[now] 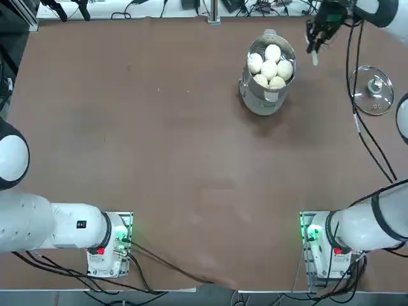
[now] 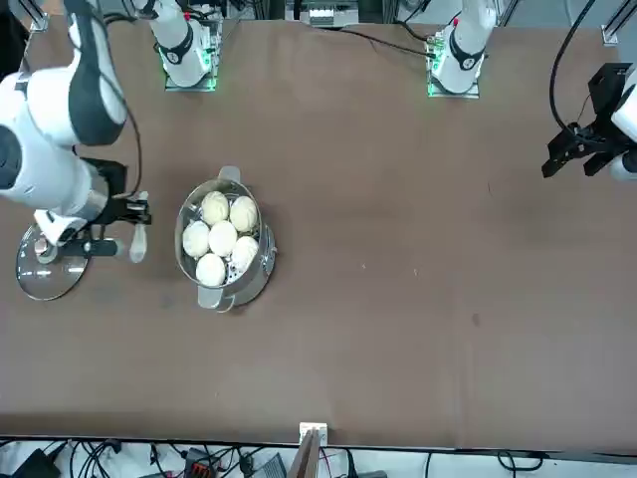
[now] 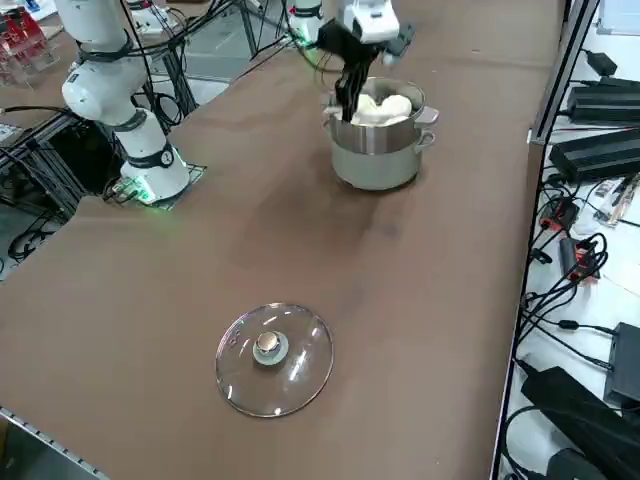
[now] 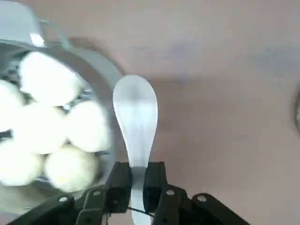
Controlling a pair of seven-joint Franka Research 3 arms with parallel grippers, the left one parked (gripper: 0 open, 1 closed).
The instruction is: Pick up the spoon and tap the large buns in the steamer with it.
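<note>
My right gripper (image 4: 136, 187) is shut on the handle of the white spoon (image 4: 136, 119), whose oval bowl points away from the fingers. It hovers just beside the steamer (image 4: 101, 70). The top view shows the gripper (image 1: 317, 39) holding the spoon (image 1: 315, 58) to the right of the shiny steamer (image 1: 250, 89). Several large white buns (image 1: 270, 67) sit clustered inside. From the front the spoon (image 2: 137, 242) hangs left of the steamer (image 2: 261, 267) and its buns (image 2: 221, 239). In the side view the gripper (image 3: 350, 85) stands against the steamer (image 3: 380, 160).
The round glass lid (image 1: 373, 90) with its knob lies on the brown table to the right of the steamer, also seen as the lid (image 2: 45, 267) in the front view and the lid (image 3: 274, 358) in the side view. Cables trail from the right arm.
</note>
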